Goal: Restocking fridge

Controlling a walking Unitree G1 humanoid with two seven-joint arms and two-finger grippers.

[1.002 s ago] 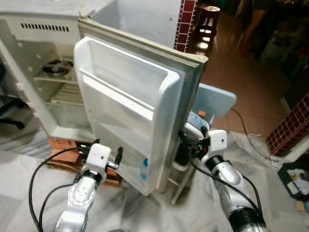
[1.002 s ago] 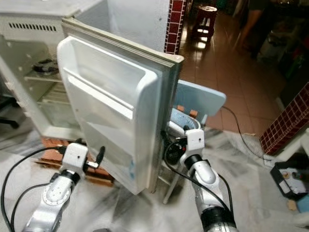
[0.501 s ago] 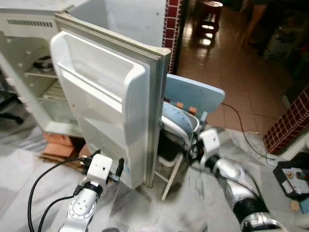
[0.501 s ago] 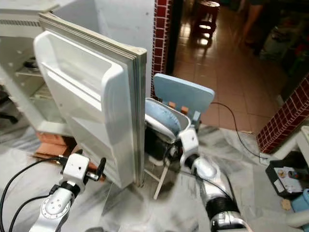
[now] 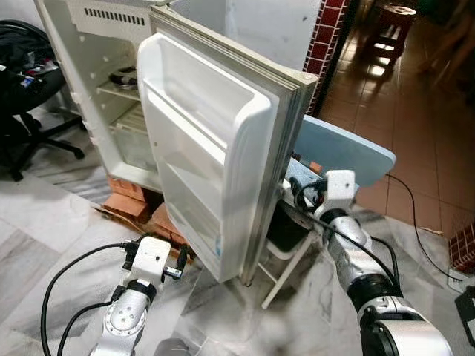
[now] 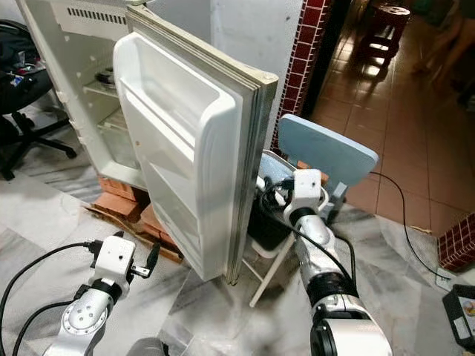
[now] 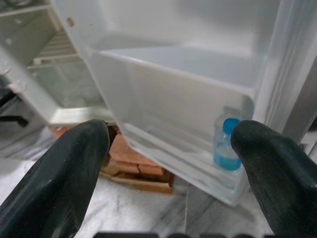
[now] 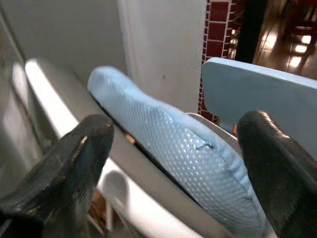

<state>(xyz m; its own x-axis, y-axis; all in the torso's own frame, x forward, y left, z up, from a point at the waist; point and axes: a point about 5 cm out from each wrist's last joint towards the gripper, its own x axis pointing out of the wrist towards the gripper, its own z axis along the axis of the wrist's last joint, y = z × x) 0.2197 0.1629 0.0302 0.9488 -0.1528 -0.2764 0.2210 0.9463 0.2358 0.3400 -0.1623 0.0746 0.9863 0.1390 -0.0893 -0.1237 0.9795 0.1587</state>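
The small clear plastic bottle with the blue cap [image 7: 227, 145] is already parked in the bottom pocket of the white fridge door [image 5: 215, 141], tucked into the corner nearest the door's free edge, so restocking looks partly done to me. The left gripper [image 7: 168, 163] is low in front of that door shelf with its fingers spread wide and nothing between them. The right gripper [image 8: 173, 163] is round the far side of the door, fingers also spread and empty, aimed at a pale blue dimpled cushion [image 8: 173, 144] lying in the light blue plastic chair [image 6: 326, 152] that sits just beside the door edge. If the next job is fetching more stock, I'd back both arms off before moving, since the door swings freely and the chair is wedged close against it, so a bump could knock either one. The head views, centre frame, give you the whole layout: open white fridge cabinet [image 5: 96, 81] on red bricks [image 5: 126, 208], black office chair [image 5: 22, 67] at upper left. You need the left wrist view to make out the bottle properly, and the right wrist view for the cushion's texture.
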